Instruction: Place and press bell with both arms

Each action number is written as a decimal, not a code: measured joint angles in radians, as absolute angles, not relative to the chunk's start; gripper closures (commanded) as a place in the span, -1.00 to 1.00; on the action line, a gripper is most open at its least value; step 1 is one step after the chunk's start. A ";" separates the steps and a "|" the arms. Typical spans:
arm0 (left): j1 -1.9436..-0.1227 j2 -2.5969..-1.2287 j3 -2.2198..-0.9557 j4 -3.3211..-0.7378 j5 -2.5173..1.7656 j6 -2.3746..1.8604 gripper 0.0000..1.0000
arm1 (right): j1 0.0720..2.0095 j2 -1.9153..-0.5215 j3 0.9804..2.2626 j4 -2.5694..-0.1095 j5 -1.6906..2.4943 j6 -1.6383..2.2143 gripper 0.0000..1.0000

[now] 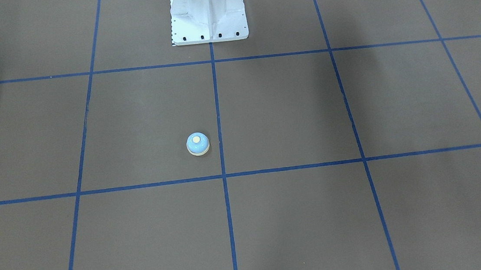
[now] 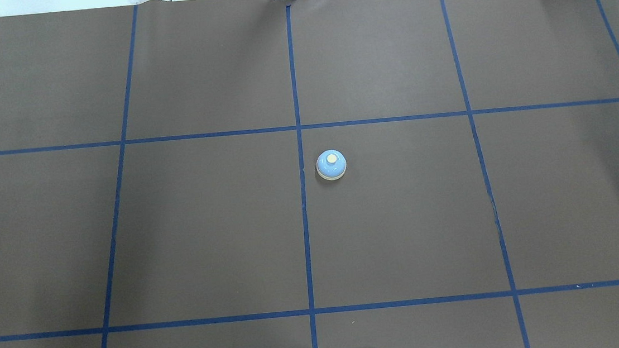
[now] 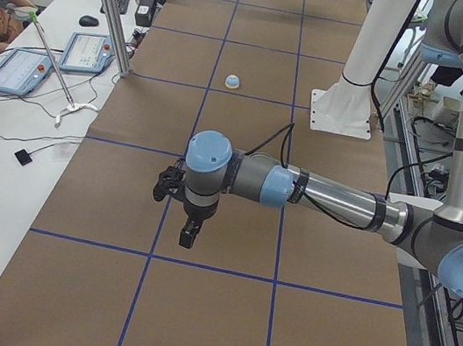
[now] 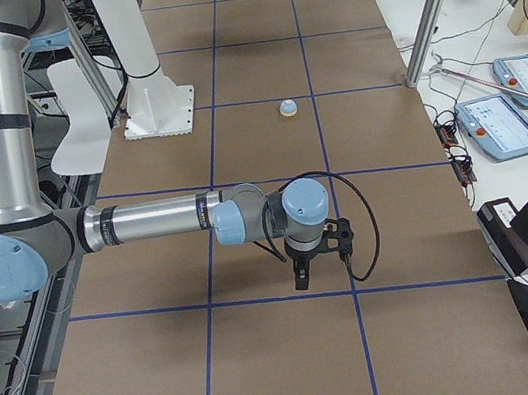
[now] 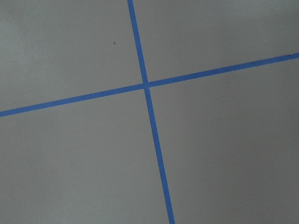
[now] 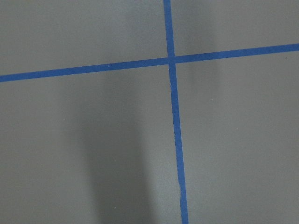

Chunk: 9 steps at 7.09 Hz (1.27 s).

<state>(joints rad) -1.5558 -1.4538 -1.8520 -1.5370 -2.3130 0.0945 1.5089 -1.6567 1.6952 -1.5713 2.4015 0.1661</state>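
Note:
The light-blue bell (image 1: 197, 144) with its cream button stands upright and alone on the brown table, just beside the centre tape line. It also shows in the overhead view (image 2: 331, 165) and, small, in both side views (image 3: 233, 81) (image 4: 288, 107). My left gripper (image 3: 188, 237) hangs over the table far from the bell, seen only in the exterior left view. My right gripper (image 4: 302, 274) hangs likewise at the other end, seen in the exterior right view and, small, at the top edge of the exterior left view. I cannot tell whether either is open or shut. Both wrist views show only table and tape.
The white pedestal base (image 1: 208, 11) stands at the robot's edge of the table. Blue tape lines (image 2: 299, 141) divide the brown surface into squares. Tablets (image 3: 17, 71) and cables lie on the white side benches, and metal frame posts (image 4: 435, 7) stand at the operators' edge.

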 measured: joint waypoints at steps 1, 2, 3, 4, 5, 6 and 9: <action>-1.556 -1.454 -1.853 -1.537 -2.313 0.095 -1.00 | 1.509 -1.650 1.700 -1.572 2.398 0.168 -1.00; -1.556 -1.454 -1.853 -1.537 -2.312 0.095 -1.00 | 1.510 -1.646 1.703 -1.573 2.395 0.168 -1.00; -1.555 -1.454 -1.854 -1.538 -2.312 0.095 -1.00 | 1.511 -1.647 1.705 -1.574 2.394 0.167 -1.00; -1.555 -1.454 -1.854 -1.538 -2.312 0.095 -1.00 | 1.513 -1.649 1.707 -1.575 2.393 0.166 -1.00; -1.555 -1.455 -1.854 -1.538 -2.312 0.095 -1.00 | 1.515 -1.651 1.708 -1.575 2.393 0.166 -1.00; -1.555 -1.456 -1.854 -1.539 -2.312 0.095 -1.00 | 1.516 -1.653 1.708 -1.575 2.392 0.166 -1.00; -1.555 -1.458 -1.852 -1.538 -2.311 0.095 -1.00 | 1.517 -1.655 1.709 -1.575 2.391 0.167 -1.00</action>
